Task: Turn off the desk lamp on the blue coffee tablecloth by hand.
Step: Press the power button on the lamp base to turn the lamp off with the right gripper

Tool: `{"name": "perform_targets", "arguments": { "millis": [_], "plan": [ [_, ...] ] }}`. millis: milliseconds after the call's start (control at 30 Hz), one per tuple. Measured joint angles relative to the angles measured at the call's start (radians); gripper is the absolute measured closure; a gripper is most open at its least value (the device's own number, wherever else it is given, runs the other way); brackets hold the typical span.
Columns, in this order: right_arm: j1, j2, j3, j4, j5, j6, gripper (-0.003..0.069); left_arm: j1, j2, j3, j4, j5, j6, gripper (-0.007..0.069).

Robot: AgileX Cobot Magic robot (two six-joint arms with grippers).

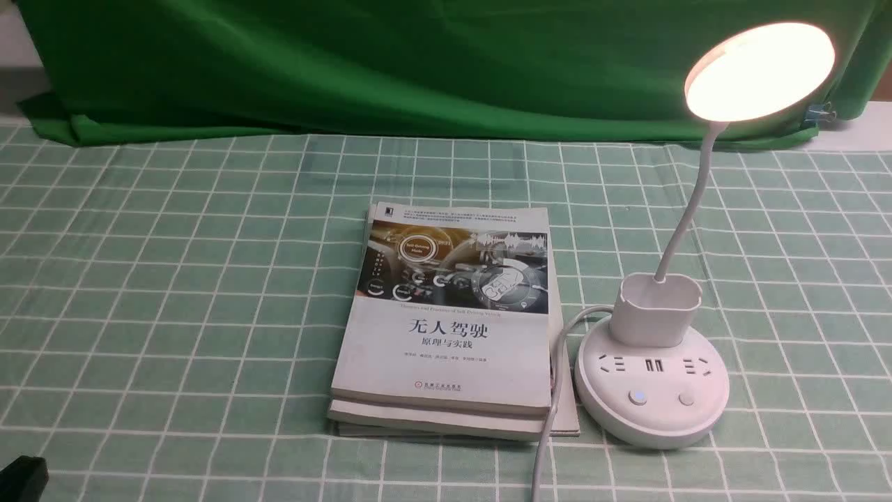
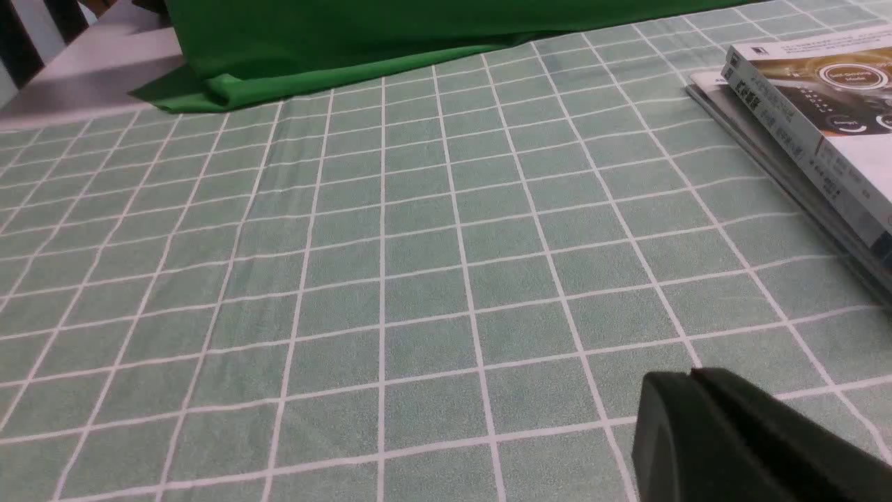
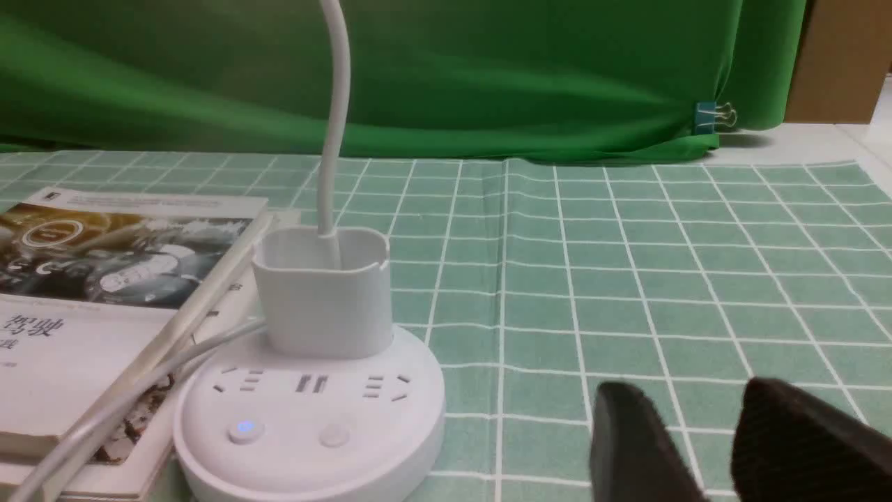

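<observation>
two grippers are mine, and neither touches the desk lamp [image 1: 651,390]. the lamp stands on the blue coffee tablecloth [image 1: 174,279], on the right side of the surface in the front view, just beside a stack of books [image 1: 446,321]. its round head [image 1: 759,70] is lit, glowing warm against the dark green backdrop cloth [image 1: 348,63]. on the base are two buttons: the button nearer the books [image 3: 244,427] shows a faint blue light, the other button [image 3: 334,436] shows none. a white cable [image 1: 550,418] runs from the base along the books' edge toward the near side of the surface. my right gripper [image 3: 697,425] hangs low over the cloth near the base, on its right, with its fingers [image 3: 627,439] apart and bare cloth showing between them. my left gripper [image 2: 692,380] sits well apart from the lamp, on the far side of the books, its fingers pressed together with nothing held. a blue binder clip [image 3: 707,117] is clipped on the backdrop's edge.
</observation>
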Motion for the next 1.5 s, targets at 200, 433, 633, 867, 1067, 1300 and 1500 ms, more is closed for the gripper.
{"name": "perform_targets", "arguments": {
  "millis": [200, 433, 633, 867, 1067, 1300, 1500],
  "plan": [
    [0.0, 0.0, 0.0, 0.0, 0.0, 0.0, 0.0419, 0.0, 0.0, 0.0, 0.0, 0.0, 0.0, 0.0624],
    [0.0, 0.0, 0.0, 0.0, 0.0, 0.0, 0.0419, 0.0, 0.0, 0.0, 0.0, 0.0, 0.0, 0.0624],
    [0.0, 0.0, 0.0, 0.0, 0.0, 0.0, 0.0419, 0.0, 0.0, 0.0, 0.0, 0.0, 0.0, 0.0624],
    [0.0, 0.0, 0.0, 0.086, -0.087, 0.146, 0.0419, 0.0, 0.0, 0.0, 0.0, 0.0, 0.0, 0.0624],
    [0.0, 0.0, 0.0, 0.158, -0.278, 0.454, 0.042, 0.0, 0.0, 0.0, 0.0, 0.0, 0.0, 0.0624],
    [0.038, 0.06, -0.077, 0.168, -0.116, 0.478, 0.0575, 0.0, 0.0, 0.0, 0.0, 0.0, 0.0, 0.0624],
    [0.155, 0.497, -0.502, 0.14, 0.396, 0.216, 0.0609, 0.0, 0.0, 0.0, 0.0, 0.0, 0.0, 0.0624]
  ]
}}
